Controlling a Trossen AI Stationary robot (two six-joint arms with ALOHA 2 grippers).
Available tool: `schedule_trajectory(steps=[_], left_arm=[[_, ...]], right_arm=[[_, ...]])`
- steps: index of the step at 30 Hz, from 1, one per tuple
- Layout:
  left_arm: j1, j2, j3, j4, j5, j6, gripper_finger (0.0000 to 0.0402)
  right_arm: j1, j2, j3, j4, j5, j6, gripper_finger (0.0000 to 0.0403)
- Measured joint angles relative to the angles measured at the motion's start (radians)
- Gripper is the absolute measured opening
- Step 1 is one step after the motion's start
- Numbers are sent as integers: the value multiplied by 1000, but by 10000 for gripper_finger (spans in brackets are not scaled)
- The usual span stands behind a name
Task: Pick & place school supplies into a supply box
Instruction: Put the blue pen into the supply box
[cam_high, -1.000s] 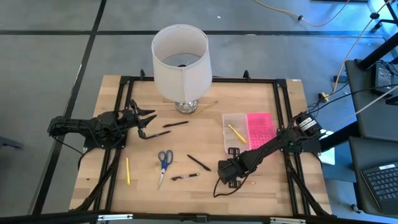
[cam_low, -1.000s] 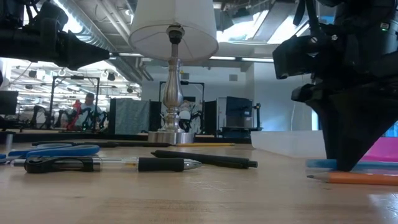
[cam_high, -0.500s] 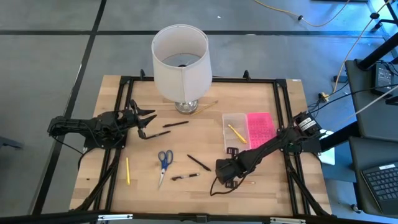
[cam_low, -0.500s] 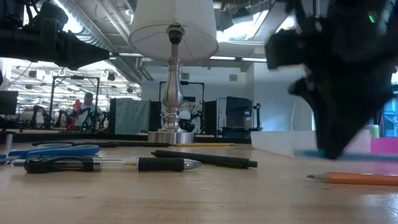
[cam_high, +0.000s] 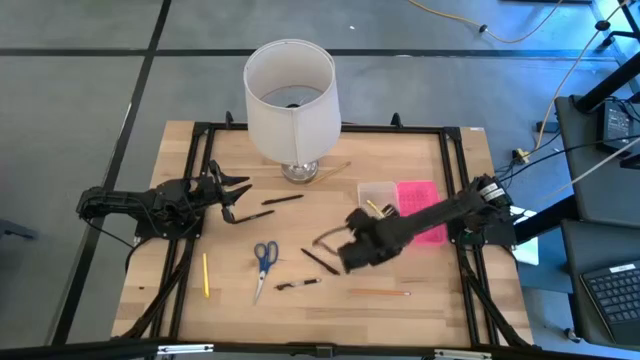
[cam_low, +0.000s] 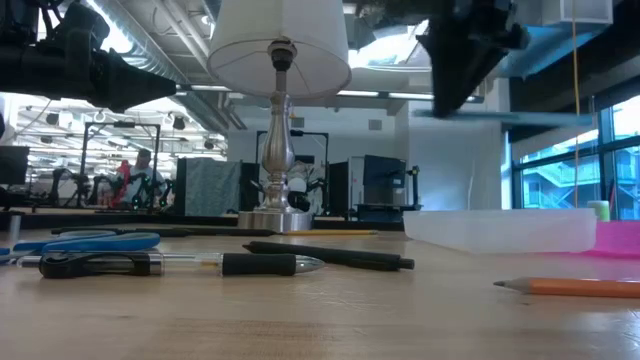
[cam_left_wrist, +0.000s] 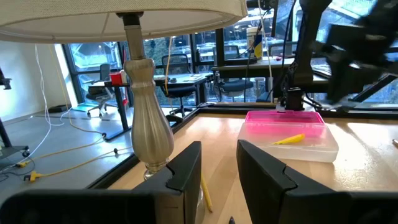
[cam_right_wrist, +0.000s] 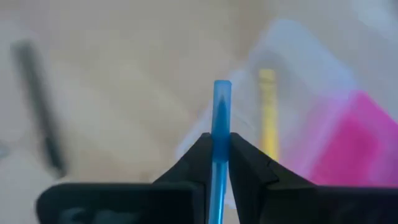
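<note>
One blue pen (cam_right_wrist: 221, 124) sits clamped in the right hand (cam_right_wrist: 217, 162) above the supply box (cam_right_wrist: 323, 118).

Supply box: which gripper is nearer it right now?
Right. The right gripper, shut on the blue pen, hangs just beside the supply box; the left gripper waits to the left of the lamp.

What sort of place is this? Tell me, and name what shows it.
Probably an open-plan office or robotics lab. Past the table and lamp, the low view shows exposed ceiling ducts; the left wrist view shows desks with office chairs and large windows.
</note>
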Motion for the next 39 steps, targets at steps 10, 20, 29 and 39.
schedule_trajectory(steps=[10, 20, 29, 39], left_arm=[[0, 0, 0, 0, 0, 0, 98], [0, 0, 0, 0, 0, 0, 98], [0, 0, 0, 0, 0, 0, 98], [0, 0, 0, 0, 0, 0, 98]], right_arm=[[-161, -1, -99, -50, -21, 84, 46], [-241, -1, -278, 147, -48, 32, 46], [-258, 0, -359, 242, -58, 39, 46], [-259, 0, -396, 289, -58, 35, 47]])
